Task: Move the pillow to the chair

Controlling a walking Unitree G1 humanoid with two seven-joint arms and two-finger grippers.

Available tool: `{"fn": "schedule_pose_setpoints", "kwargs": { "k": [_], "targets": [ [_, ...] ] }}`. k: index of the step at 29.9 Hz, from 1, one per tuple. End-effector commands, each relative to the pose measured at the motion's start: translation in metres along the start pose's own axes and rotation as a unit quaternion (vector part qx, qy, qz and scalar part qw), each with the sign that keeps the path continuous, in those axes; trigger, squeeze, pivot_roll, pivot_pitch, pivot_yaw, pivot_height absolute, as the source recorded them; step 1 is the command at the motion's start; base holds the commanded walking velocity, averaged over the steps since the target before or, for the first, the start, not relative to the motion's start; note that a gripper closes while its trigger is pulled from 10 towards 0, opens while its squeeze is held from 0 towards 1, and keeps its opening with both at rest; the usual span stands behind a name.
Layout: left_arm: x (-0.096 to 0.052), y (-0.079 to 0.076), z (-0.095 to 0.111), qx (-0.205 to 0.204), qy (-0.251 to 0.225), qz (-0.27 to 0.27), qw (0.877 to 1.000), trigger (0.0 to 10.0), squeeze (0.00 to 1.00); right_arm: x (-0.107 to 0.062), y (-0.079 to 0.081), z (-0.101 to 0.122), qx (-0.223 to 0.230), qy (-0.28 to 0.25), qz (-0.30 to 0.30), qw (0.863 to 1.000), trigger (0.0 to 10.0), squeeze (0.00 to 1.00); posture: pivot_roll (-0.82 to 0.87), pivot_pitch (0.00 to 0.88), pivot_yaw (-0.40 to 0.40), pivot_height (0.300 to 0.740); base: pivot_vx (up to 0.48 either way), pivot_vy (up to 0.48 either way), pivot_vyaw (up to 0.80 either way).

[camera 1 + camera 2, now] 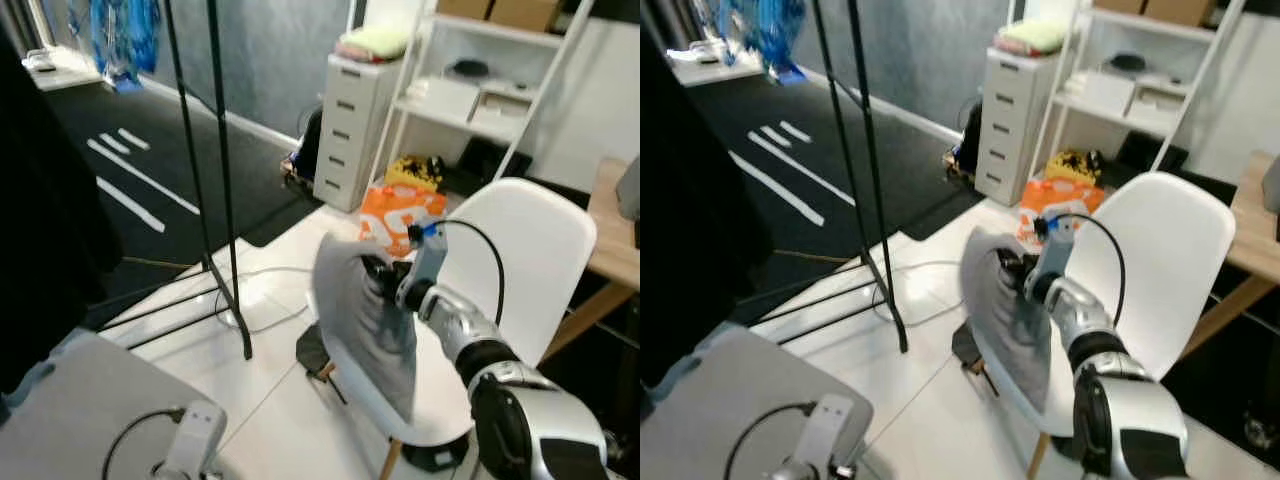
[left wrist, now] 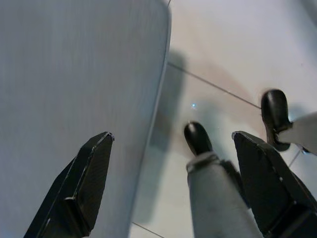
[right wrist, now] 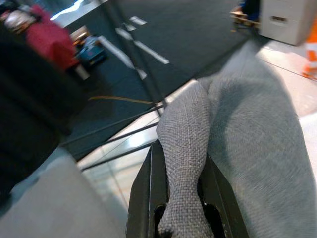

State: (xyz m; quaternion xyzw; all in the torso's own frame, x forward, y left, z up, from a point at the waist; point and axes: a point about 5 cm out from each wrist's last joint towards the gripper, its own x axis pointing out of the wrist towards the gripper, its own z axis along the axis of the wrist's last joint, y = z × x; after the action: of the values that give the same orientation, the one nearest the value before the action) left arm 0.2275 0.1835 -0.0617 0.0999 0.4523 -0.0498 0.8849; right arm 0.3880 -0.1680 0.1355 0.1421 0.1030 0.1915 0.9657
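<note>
My right gripper point(image 1: 378, 280) is clamped on a pinched fold of the soft grey woven-fabric pillow point(image 1: 365, 320); the right wrist view shows the cloth squeezed between both black fingers point(image 3: 143, 193). The pillow hangs with its long axis near vertical, and its lower edge appears to rest on or just above the front of the white moulded-plastic chair with wooden legs point(image 1: 530, 250). The seat lies directly below the gripper, the backrest beyond it. My judgement: lower, then release. The left gripper point(image 2: 173, 183) hangs idle with fingers spread wide, beside a pale grey surface.
</note>
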Motion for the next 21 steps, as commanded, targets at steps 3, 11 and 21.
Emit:
{"fn": "schedule_pose_setpoints", "kwargs": {
  "k": [3, 11, 21],
  "targets": [
    [0.002, -0.020, 0.012, 0.000, -0.007, -0.020, 1.000, 10.0, 0.00, -0.002, -0.005, 0.020, -0.007, -0.035, -0.004, 0.999, 10.0, 0.00, -0.17, 0.000, -0.063, 0.740, 0.412, 0.000, -0.75],
    [0.002, -0.024, 0.009, -0.001, -0.005, -0.022, 1.000, 10.0, 0.00, -0.002, -0.006, 0.024, -0.008, -0.040, -0.004, 0.999, 10.0, 0.00, -0.17, 0.000, -0.064, 0.740, 0.414, 0.000, -0.75],
    [0.000, -0.005, -0.003, -0.006, -0.001, -0.014, 1.000, 10.0, 0.00, -0.008, -0.020, 0.013, -0.043, 0.021, -0.066, 0.997, 10.0, 0.00, -0.18, 0.000, -0.064, 0.740, 0.396, 0.000, -0.74]
  ]
}}
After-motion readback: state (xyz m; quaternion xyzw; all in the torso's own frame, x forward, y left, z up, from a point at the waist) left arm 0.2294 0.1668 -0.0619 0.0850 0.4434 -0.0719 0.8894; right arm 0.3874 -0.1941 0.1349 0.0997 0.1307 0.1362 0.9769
